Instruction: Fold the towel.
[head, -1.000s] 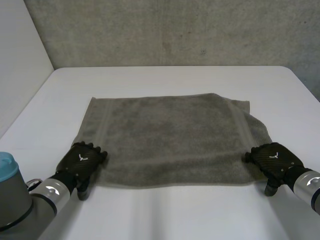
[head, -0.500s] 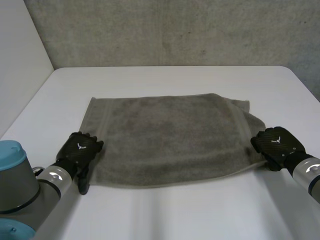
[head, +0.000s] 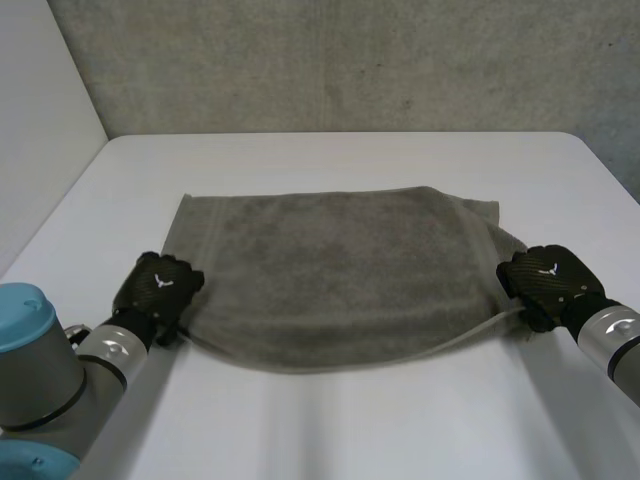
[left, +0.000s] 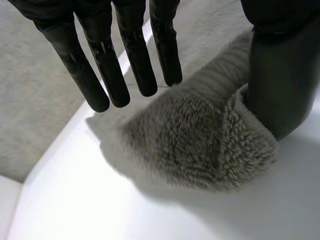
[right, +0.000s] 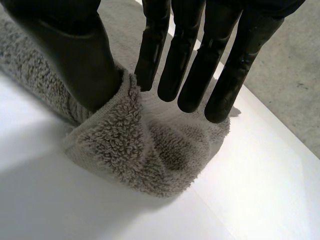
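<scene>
Left robot hand (head: 160, 288) is on the towel (head: 340, 270) at its near left corner. The fingers are straight and the thumb is tucked in against the hem, so that corner is pinched between them and bunched up just off the bench (head: 340, 160). Same deal for the right robot hand (head: 545, 282) at the near right corner: straight fingers on top, thumb pushed into the pile, and a fold of terry squeezed in the grip.

Only marking I can spot is a small white emblem on the back of each hand, too small to read as letters.

Between the two corners the towel's near edge bows in a curve. Beyond that, the rest of the grey-brown towel lies spread flat, apart from a slightly rumpled far right corner. The bench is plain white with rounded far corners. Past the towel's far edge is a rough grey concrete wall (head: 350, 60), and a white panel (head: 40, 120) stands off to its left.
</scene>
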